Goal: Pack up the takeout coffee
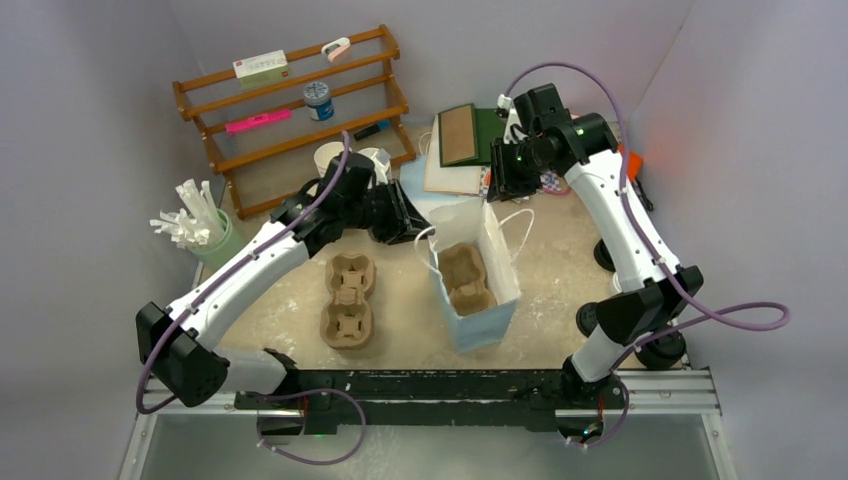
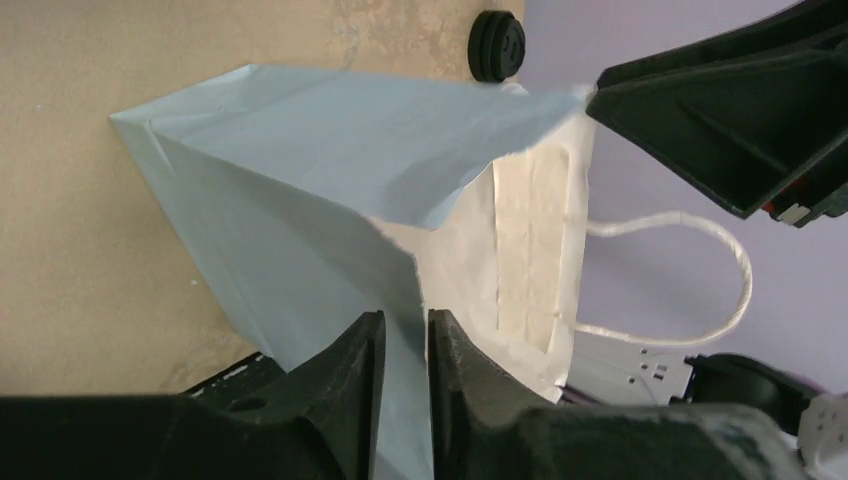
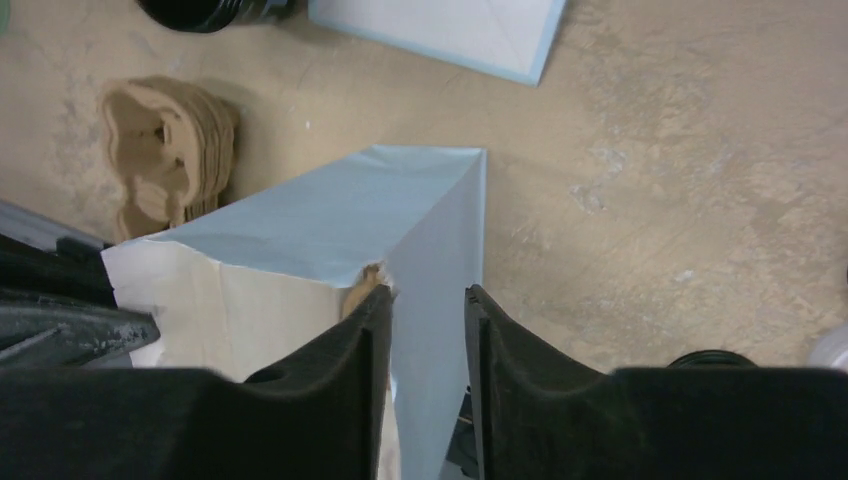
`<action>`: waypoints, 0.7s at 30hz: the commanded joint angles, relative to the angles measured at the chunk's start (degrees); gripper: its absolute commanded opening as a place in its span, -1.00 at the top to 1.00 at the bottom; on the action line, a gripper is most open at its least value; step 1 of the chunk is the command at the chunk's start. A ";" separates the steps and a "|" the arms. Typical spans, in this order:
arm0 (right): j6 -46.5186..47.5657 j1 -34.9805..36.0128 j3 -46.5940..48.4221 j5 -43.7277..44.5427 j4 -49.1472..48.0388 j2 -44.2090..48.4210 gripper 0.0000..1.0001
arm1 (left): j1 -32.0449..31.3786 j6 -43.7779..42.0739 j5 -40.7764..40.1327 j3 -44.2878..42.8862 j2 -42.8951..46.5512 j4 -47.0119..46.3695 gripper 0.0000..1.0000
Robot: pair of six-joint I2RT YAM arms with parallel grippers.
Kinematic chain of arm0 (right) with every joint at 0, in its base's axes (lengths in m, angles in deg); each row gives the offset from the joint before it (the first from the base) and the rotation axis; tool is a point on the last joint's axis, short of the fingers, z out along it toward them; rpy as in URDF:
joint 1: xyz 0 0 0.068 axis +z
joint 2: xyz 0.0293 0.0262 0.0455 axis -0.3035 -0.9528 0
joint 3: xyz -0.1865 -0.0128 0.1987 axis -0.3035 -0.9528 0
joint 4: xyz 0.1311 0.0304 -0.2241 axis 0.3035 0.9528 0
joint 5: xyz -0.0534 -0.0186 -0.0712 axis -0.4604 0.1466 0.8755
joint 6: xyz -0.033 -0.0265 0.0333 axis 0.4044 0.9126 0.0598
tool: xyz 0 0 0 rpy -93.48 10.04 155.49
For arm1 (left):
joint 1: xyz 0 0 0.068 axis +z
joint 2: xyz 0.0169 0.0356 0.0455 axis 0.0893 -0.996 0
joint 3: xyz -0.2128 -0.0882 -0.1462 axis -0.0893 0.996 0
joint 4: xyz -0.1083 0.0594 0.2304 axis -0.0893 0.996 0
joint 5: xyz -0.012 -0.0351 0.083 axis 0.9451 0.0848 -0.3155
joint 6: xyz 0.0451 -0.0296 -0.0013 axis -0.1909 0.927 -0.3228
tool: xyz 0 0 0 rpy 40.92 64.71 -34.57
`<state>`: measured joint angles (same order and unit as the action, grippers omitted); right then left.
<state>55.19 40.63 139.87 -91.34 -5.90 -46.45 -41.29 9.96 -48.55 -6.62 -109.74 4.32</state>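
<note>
1. White paper cups behind the black-and-white left arm: partly hidden, lids impossible to tell.
2. Light blue paper bag: near part cut off in both wrist views.
3. Brown moulded-pulp cup tray inside the bag: lower part hidden.

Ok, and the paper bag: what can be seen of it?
The bag is light blue paper outside and white inside, with white twisted-cord handles. It stands upright and open on the table, with a brown pulp carrier lying inside. The left gripper and right gripper each straddle a rim wall, jaws slightly apart; whether they press the paper is unclear.
</note>
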 commanded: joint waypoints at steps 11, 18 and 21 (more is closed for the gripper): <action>-1.90 11.07 14.81 15.87 0.48 6.08 0.00 | -0.49 -33.29 -9.17 -17.21 -3.10 7.26 -0.42; -10.85 18.96 -0.01 14.45 -6.99 16.04 0.44 | -0.44 -50.31 2.31 -14.19 -4.74 -9.28 -0.30; -14.01 21.92 -5.95 14.44 -8.88 18.06 0.49 | -0.49 -53.84 7.12 -13.44 -6.43 -13.19 -0.32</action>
<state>47.37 59.67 140.31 -77.87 -10.84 -29.91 -41.57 -33.12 -49.84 -21.57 -114.13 1.30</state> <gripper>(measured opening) 0.268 0.655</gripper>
